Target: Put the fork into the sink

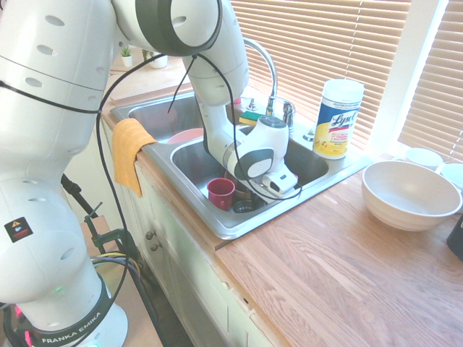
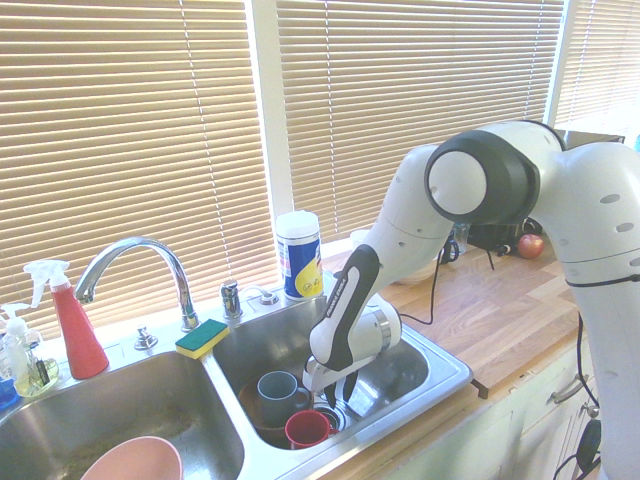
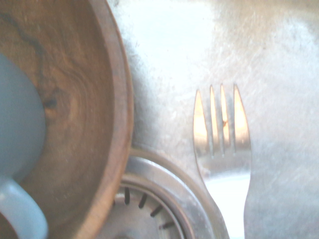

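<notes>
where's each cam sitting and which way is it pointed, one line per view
First exterior view: beside the arm's base, looking along the wooden counter at the sink; big white arm links fill the left, the tool reaching down into the basin.
Second exterior view: at the opposite end, facing the blinds and faucet; the arm enters from the right.
Wrist view: straight down at the basin floor, showing the fork, a wooden bowl and the drain; none of the robot's body shows.
Shared: both exterior views show the red cup and the wipes canister.
</notes>
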### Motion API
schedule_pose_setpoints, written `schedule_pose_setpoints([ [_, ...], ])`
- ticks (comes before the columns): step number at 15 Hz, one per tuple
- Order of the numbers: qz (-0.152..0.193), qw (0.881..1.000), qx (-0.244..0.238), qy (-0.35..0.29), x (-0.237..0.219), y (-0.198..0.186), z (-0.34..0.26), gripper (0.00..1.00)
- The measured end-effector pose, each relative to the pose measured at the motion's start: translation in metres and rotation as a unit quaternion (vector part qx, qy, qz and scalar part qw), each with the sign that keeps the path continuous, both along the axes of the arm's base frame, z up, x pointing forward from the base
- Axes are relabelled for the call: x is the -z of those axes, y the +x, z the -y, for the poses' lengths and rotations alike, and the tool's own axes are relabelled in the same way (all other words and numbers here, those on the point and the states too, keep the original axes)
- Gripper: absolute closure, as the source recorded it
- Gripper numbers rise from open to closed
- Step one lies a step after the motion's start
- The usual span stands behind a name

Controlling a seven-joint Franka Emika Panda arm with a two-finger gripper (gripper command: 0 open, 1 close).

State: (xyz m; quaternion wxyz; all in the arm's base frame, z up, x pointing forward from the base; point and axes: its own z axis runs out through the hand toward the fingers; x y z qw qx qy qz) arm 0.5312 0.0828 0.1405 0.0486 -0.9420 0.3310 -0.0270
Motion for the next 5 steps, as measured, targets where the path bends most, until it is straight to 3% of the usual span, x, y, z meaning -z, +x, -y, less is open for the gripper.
schedule_pose_setpoints([
  [2, 0.017, 1.0, -0.004, 0.004, -0.032, 0.008, -0.006, 0.0],
  [5, 0.015, 1.0, -0.001, 0.012, -0.111, 0.012, -0.003, 0.0],
])
